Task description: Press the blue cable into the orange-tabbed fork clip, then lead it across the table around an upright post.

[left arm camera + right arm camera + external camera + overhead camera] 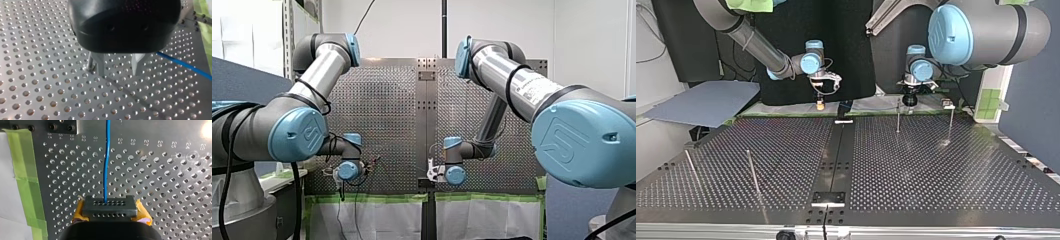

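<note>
Clamping a dark block on the blue cable (106, 170), seemingly, is my right gripper (110, 208).

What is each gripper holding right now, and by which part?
My right gripper grips a dark block on the blue cable between its yellow pads; whether at its end is hidden. My left gripper is open, holding nothing.

From my right gripper (109, 206), cable (107, 165) runs ahead

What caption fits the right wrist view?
Blue cable runs straight ahead from my right pincer over the perforated table.
</note>
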Controlling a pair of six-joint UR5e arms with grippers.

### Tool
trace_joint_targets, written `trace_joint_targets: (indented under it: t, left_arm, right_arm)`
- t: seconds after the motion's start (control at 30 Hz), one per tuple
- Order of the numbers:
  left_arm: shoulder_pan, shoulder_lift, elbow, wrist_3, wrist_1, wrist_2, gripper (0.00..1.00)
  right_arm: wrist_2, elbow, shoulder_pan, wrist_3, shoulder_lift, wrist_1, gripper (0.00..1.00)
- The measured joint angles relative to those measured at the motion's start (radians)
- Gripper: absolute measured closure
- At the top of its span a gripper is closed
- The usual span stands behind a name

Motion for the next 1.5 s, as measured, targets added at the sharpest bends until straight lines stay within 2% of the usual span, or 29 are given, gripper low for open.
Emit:
trace_joint_targets:
  t: [0.2,0.33,0.47,0.73,1.13,1.5]
  left_arm:
    - [0.005,0.0,-0.001,-0.001,-0.043,-0.003,0.0]
    - [0.007,0.0,-0.018,0.004,-0.084,0.023,0.0]
    - [0.012,0.001,-0.049,0.005,-0.095,0.051,0.0]
    - [0.013,0.002,-0.119,0.012,-0.047,0.097,0.0]
    - [0.008,0.081,-0.192,0.034,-0.014,0.083,0.0]
    - [0.002,0.092,-0.238,0.085,0.022,0.09,0.0]
  right_arm:
    - [-0.001,0.0,0.0,0.0,0.0,0.0,1.0]
    - [-0.001,0.0,0.0,0.0,0.0,0.0,1.0]
    - [-0.002,0.0,0.0,0.0,0.0,0.0,1.0]
    - [-0.009,0.0,0.0,0.0,0.0,0.001,1.0]
    - [-0.01,0.0,0.0,0.0,0.0,0.006,1.0]
    - [-0.011,0.0,0.0,0.0,0.001,0.009,1.0]
